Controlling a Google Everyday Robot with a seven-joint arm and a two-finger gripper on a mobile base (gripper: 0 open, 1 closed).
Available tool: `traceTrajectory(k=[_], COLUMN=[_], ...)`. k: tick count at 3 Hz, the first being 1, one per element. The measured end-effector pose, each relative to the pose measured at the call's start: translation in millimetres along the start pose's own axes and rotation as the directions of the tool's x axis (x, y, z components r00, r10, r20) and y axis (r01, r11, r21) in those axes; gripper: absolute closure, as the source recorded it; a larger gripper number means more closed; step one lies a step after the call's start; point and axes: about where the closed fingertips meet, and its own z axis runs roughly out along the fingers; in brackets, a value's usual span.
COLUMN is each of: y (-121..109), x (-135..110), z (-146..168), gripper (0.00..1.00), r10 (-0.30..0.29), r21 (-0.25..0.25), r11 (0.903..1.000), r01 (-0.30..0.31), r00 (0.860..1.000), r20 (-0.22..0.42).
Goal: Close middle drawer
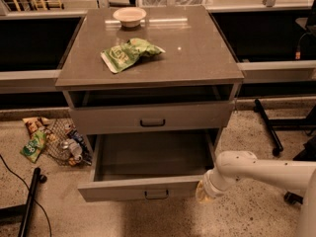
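Observation:
The middle drawer [148, 187] is pulled far out of the grey-brown cabinet, and its inside is empty. Its flat front carries a small dark pull handle [156, 194] at the centre. The uppermost drawer [150, 117] sits above it, nearly shut. The lowest drawer is hidden beneath the open one. My gripper [201, 193] is at the end of the white arm [256, 169], which reaches in from the right. It sits at the right end of the open drawer's front, touching or nearly touching it.
A green snack bag [129, 53] and a white bowl [130, 16] lie on the cabinet top [197, 48]. A wire basket with packets [64, 142] sits on the floor to the left. A black pole [29, 201] lies at the lower left, and a dark stand leg [269, 127] is on the right.

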Motion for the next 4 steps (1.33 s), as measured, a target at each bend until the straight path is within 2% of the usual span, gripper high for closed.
traceTrajectory(k=[3,4], y=[0.1,0.1], x=[0.0,0.0], z=[0.1,0.1], gripper=[0.04,0.00], r10=[0.000,0.000], r21=[0.000,0.000], r11=[1.0000,1.0000], r01=[0.000,0.000], r00=[1.000,1.000], r20=[0.000,0.000])
